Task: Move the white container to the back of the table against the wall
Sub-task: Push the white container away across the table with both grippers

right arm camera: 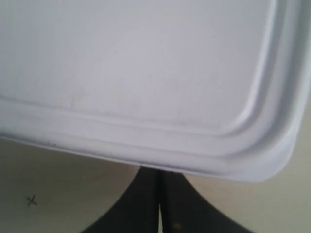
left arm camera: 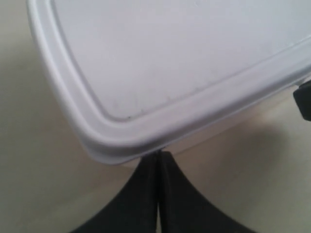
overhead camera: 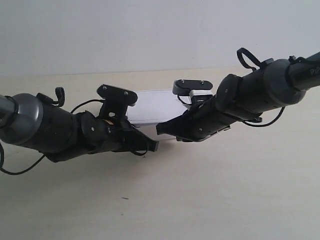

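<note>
White container [overhead camera: 155, 106]: lies flat on the table [overhead camera: 225, 200] with its lid [left arm camera: 184, 53] up, directly ahead of the tips of both claws.
Left claw [left arm camera: 158, 156]: its fingers are pressed flat together with only a thin seam between them, and it grips nothing. The joined tips sit at a rounded corner of the container, right under the lid's rim.
Right claw [right arm camera: 159, 174]: its fingers are likewise pressed together on nothing. The tips are tucked under the rim of a straight side, close to another rounded corner.
Contact: the overhanging rim hides where the tips meet the box, so actual touching cannot be told.
Arms: the arm at the exterior view's left [overhead camera: 50, 127] and the arm at the exterior view's right [overhead camera: 260, 92] reach in low from either side, their claw tips near each other.
Wall [overhead camera: 150, 30]: stands beyond the container, on the side away from the claws. A strip of bare table shows between the two.
Table mark: a small x-shaped mark [right arm camera: 31, 200] lies near the left claw.
</note>
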Robot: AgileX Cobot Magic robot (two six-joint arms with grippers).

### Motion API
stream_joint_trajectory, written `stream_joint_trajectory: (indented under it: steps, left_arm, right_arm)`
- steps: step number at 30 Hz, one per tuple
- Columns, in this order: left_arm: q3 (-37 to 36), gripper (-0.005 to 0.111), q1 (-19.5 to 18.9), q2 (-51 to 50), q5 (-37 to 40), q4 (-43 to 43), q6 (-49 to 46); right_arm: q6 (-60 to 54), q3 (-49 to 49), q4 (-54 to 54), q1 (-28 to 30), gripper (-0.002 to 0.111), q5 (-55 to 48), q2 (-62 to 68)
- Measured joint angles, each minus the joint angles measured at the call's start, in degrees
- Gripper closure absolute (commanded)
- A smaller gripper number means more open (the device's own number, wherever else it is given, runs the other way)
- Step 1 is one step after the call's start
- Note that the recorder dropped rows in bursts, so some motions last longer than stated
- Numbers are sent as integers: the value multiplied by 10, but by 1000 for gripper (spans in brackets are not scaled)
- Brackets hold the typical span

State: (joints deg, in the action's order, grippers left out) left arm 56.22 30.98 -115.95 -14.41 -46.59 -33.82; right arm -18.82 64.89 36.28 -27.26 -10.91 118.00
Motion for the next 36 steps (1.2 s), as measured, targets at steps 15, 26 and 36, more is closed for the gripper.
stream_joint_trajectory:
  steps: [15, 26, 36]
  left_arm:
    - [71, 107, -28, -51, 23, 1, -37]
    - [129, 107, -58, -79, 46, 1, -48]
    - [168, 107, -61, -109, 48, 1, -74]
  right_arm:
    - [-9, 88, -21, 30, 108, -30, 44]
    - [-10, 139, -27, 51, 108, -46, 84]
    - [-11, 212, -32, 62, 108, -61, 123]
